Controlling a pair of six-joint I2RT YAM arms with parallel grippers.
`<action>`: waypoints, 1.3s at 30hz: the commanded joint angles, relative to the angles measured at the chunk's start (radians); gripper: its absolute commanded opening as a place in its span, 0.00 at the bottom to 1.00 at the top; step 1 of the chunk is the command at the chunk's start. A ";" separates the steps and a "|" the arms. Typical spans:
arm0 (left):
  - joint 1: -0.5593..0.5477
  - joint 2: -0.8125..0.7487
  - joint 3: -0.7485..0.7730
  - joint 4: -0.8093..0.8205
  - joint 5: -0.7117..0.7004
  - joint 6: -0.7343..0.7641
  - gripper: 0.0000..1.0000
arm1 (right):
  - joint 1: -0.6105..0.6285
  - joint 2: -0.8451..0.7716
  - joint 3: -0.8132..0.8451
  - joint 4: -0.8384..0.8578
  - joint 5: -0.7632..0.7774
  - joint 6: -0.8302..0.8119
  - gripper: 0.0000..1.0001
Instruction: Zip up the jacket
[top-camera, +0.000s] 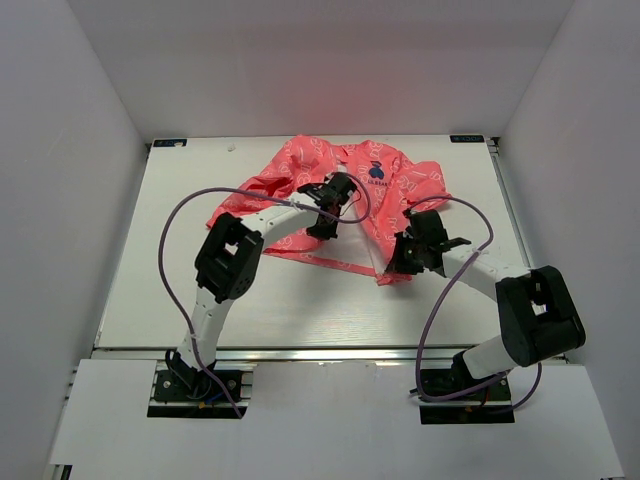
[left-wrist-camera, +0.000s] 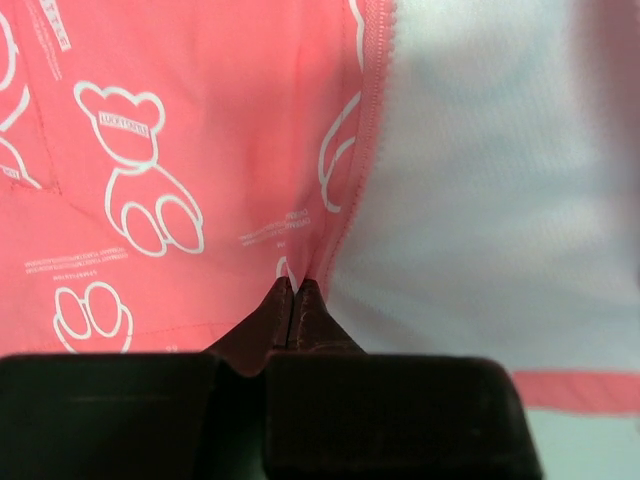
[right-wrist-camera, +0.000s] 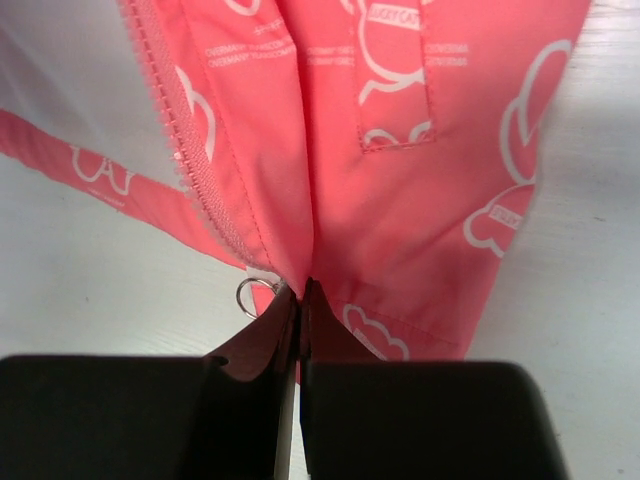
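black fingers of the left gripper (left-wrist-camera: 295, 292) fill the bottom of the left wrist view, their tips pressed together with no gap. they pinch a fold of the jacket (left-wrist-camera: 200, 120), and a crease climbs straight ahead from the tips. left of the jaws the coral fabric carries a white bear print (left-wrist-camera: 135, 160). just right of the crease runs the zipper tape (left-wrist-camera: 372, 90), and beyond it, to the right of the jaws, lies the pale lining (left-wrist-camera: 500, 200).

on the right wrist view the right gripper (right-wrist-camera: 300, 292) is likewise closed tight, nipping the jacket's (right-wrist-camera: 330, 180) bottom hem. a small metal ring (right-wrist-camera: 247, 296) sits touching the left fingertip. zipper teeth (right-wrist-camera: 185, 150) slant away ahead and to the left of the jaws. pink fabric spreads ahead and to the right. the white table (right-wrist-camera: 90, 270) shows on both sides.

from above, the jacket (top-camera: 290, 165) lies crumpled at the far middle of the table (top-camera: 160, 280). its dark blue emblem (top-camera: 375, 172) sits beyond and between the two grippers. the left gripper (top-camera: 322, 230) bears on the left front edge, the right gripper (top-camera: 393, 265) on the lower right corner, well apart.
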 joint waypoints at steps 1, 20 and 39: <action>0.011 -0.153 -0.031 0.023 0.102 0.016 0.00 | -0.005 -0.017 -0.001 0.014 -0.066 -0.034 0.00; 0.072 -0.619 -0.531 0.600 0.637 -0.134 0.00 | -0.009 -0.109 0.053 0.344 -0.572 -0.051 0.00; 0.082 -0.744 -0.724 0.859 0.742 -0.199 0.00 | -0.008 -0.080 0.041 0.644 -0.773 0.146 0.00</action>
